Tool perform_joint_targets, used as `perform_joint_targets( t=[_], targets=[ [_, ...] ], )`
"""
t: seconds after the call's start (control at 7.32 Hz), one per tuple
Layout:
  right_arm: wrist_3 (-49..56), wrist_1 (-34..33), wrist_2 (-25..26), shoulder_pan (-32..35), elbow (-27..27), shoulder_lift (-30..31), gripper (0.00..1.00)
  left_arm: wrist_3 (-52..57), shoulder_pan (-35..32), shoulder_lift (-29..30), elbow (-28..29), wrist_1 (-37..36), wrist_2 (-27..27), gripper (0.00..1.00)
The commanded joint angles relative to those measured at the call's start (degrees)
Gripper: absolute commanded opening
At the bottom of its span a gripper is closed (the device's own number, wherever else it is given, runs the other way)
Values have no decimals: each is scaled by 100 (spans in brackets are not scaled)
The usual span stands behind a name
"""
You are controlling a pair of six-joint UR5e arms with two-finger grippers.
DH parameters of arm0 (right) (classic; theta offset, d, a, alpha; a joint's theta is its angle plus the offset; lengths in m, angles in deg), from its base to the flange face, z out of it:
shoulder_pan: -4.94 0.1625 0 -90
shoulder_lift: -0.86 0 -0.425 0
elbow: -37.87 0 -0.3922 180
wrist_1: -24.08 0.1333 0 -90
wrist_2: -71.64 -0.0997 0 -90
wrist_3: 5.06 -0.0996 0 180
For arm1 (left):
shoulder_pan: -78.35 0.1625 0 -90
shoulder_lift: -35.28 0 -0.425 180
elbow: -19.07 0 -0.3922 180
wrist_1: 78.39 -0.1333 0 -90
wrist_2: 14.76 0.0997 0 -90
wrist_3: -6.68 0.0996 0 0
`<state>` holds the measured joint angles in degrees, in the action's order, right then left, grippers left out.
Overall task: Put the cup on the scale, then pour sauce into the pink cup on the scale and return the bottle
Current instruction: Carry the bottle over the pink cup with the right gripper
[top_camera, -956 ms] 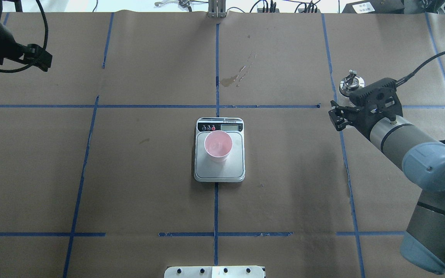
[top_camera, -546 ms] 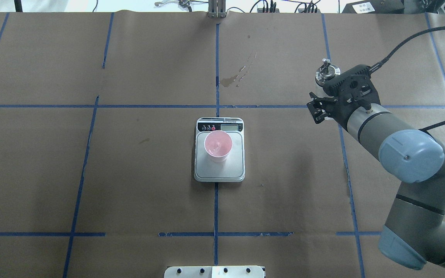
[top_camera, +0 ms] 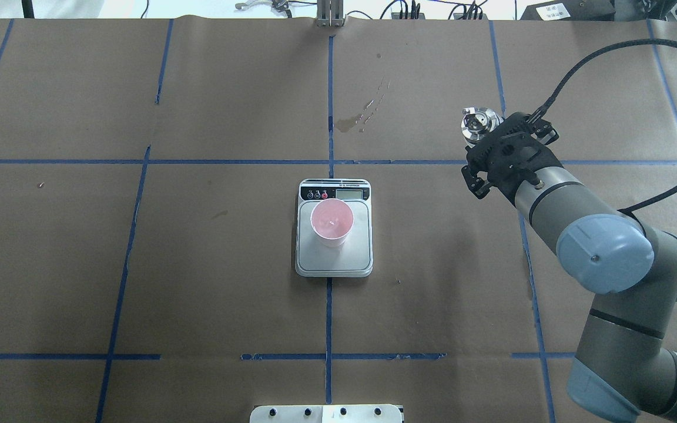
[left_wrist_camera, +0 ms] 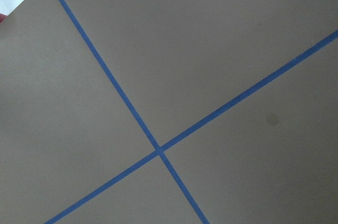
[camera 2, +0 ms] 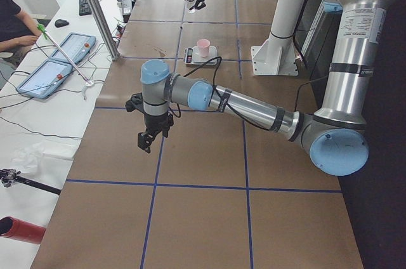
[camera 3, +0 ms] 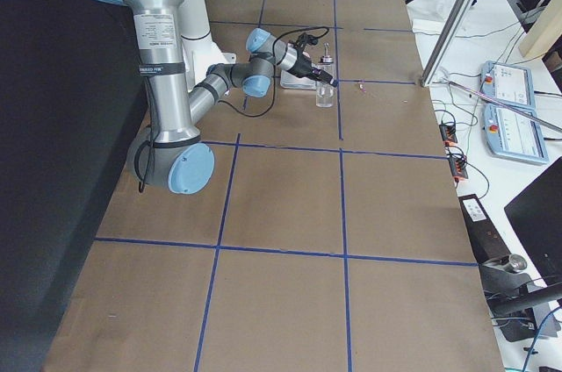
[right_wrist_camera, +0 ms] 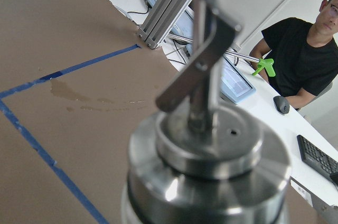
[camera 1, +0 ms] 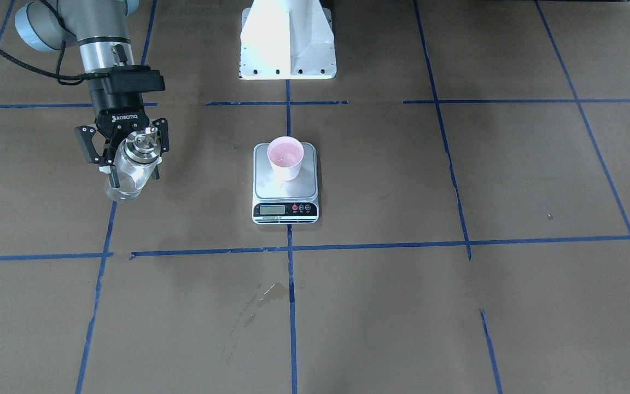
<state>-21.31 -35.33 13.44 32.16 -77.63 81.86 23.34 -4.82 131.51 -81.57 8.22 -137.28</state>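
Note:
The cup (top_camera: 331, 220), pink inside, stands upright on the steel platform of the scale (top_camera: 334, 261) at mid-table; it also shows in the front-facing view as the cup (camera 1: 285, 156) on the scale (camera 1: 285, 191). To the scale's right, my right gripper (top_camera: 485, 141) is shut on the clear glass bottle (top_camera: 479, 123), holding it tilted. From the front, the gripper (camera 1: 132, 161) clasps the bottle (camera 1: 129, 178) below its metal collar. The collar and spout (right_wrist_camera: 206, 145) fill the right wrist view. My left gripper (camera 2: 146, 142) hangs over bare paper far to the left; it is open.
A dried spill stain (top_camera: 362, 117) marks the brown paper beyond the scale. The robot's white base (camera 1: 287, 38) stands on the near side of the scale. A person (right_wrist_camera: 306, 49) sits at the side bench with tablets (camera 2: 60, 59), behind an aluminium post (camera 2: 95, 9).
My right gripper has carried the bottle leftward, closer to the scale. The left arm has moved out of the overhead view. Cup and scale have not moved.

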Motion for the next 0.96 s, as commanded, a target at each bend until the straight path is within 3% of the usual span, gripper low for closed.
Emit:
perform_joint_targets(
  t=[0.0, 0.14, 0.41, 0.82],
  targets=[
    [954, -149, 746, -321, 10, -22, 0, -329, -111, -104, 561, 215, -489, 100],
    [1140, -497, 1044, -488, 10, -249, 0, -347, -103, -287, 599, 485, -693, 100],
    [1151, -1726, 2220, -1224, 18, -863, 0, -365, -85, -333, 625, 654, -695, 100],
    [1168, -2159, 2917, -1640, 316, -910, 0, -1328, -94, -342, 809, 1127, -713, 100]
  ],
)
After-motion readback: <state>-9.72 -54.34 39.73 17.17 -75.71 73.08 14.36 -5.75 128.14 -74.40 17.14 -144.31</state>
